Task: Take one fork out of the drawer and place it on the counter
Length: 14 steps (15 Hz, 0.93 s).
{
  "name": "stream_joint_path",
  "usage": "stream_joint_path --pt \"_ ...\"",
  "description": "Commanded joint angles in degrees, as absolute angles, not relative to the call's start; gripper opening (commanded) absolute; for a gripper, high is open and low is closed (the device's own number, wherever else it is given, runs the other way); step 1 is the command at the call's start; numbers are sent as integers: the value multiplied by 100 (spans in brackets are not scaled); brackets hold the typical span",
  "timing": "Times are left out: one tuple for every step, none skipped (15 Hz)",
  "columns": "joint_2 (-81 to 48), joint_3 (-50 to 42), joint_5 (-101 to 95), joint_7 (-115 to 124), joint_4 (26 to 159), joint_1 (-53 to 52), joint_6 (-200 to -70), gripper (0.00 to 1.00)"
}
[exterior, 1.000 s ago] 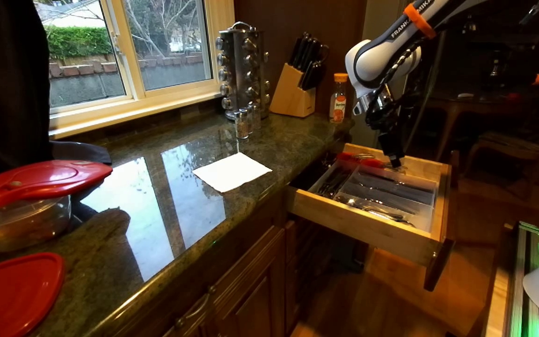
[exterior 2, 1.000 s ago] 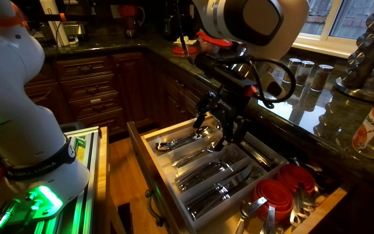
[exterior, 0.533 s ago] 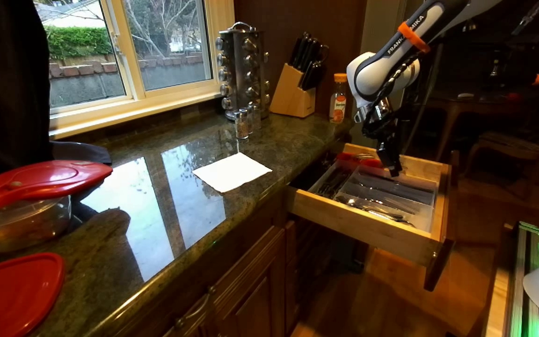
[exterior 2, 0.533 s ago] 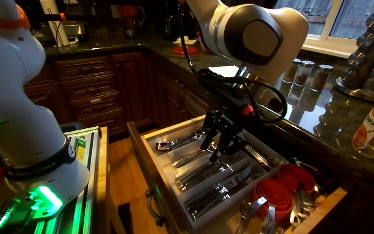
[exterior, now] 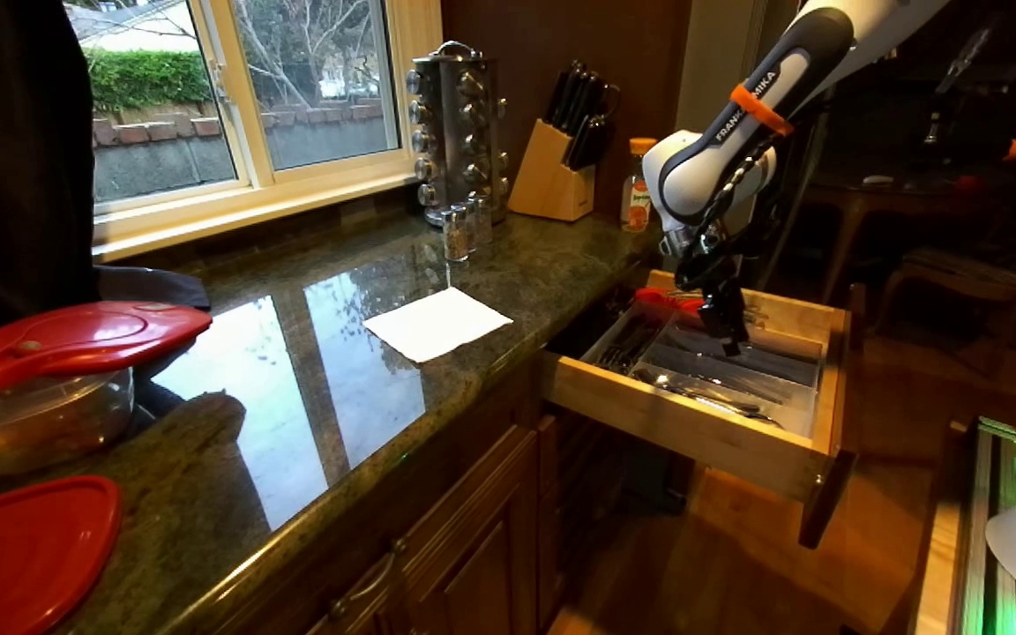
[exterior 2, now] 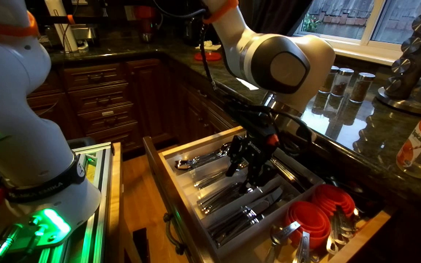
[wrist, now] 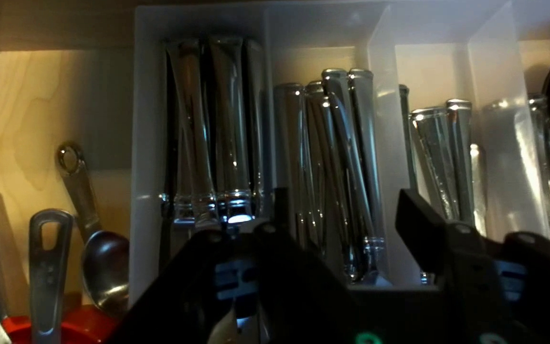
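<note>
The drawer [exterior: 693,434] stands pulled out, and it also shows in an exterior view [exterior 2: 201,141]. Its divided tray holds silver cutlery in rows. The forks [exterior 2: 217,198] lie in the compartment beside the knives. In the wrist view mainly fork handles [wrist: 334,157] show, and the tines are hidden. My gripper [exterior 2: 238,181] points down, low over the tray. In the wrist view the gripper [wrist: 346,212] is open and empty, its fingers on either side of the fork compartment. The counter [exterior: 543,256] is dark, glossy stone and runs along the drawer's inner end.
Knives [wrist: 217,129] lie to the left in the wrist view, other cutlery [wrist: 442,143] to the right. Red measuring cups [exterior 2: 307,219] sit in the drawer. On the counter are a white paper sheet [exterior: 437,324], spice jars [exterior: 455,234], a knife block [exterior: 552,181] and a bottle [exterior: 638,190].
My gripper has moved down toward the tray and slightly toward the fork and knife compartments, staying open. The drawer and cutlery look unmoved.
</note>
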State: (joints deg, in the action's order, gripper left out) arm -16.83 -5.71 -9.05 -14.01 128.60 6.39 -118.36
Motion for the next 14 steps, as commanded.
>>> stream_joint_path --pt "-1937 -519 -1027 -1241 12740 603 -11967 52" --pt "-1982 -505 -1011 -1269 12713 603 -11969 49" --pt "-2013 -495 -1017 -1270 12696 594 -11972 48" --pt "-2040 -485 -1020 -1268 12675 589 -11968 41" --pt "-2073 -476 -1019 -1271 12647 588 -11960 40" --pt "-2099 -469 -1015 -1281 12633 588 -11960 39" --pt "-2128 -464 -1017 -1283 12614 584 -11959 34" --pt "-2156 -459 -1024 -1287 12594 582 -11966 38" --pt "-2190 -452 -1030 -1298 12569 582 -11979 37" --pt "-2235 -448 -1039 -1310 12539 582 -11983 37" --pt "-2270 -439 -1039 -1331 12516 585 -11980 34" --pt "-2303 -436 -1047 -1334 12497 586 -12000 34" --pt "-2319 -422 -1033 -1371 12484 595 -12007 31" --pt "-2336 -414 -1037 -1386 12479 595 -12018 31"
